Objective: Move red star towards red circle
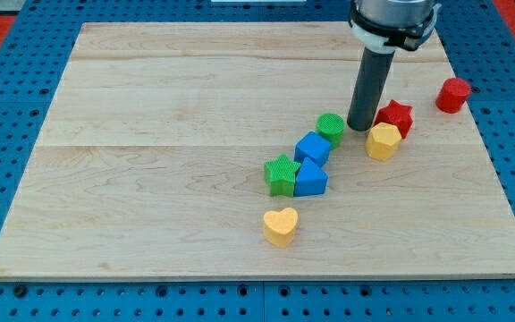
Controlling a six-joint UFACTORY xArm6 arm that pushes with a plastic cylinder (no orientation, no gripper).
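Note:
The red star (395, 116) lies at the view's right, touching the yellow hexagon-like block (384, 141) just below it. The red circle (452, 95) stands further to the right and a little higher, near the board's right edge. My tip (361, 126) is down on the board just left of the red star, between it and the green circle (331, 128).
A blue cube (312, 148), a blue triangular block (310, 179) and a green star (281, 173) cluster left of and below my tip. A yellow heart (281, 226) lies below them. The wooden board (150, 134) sits on a blue perforated table.

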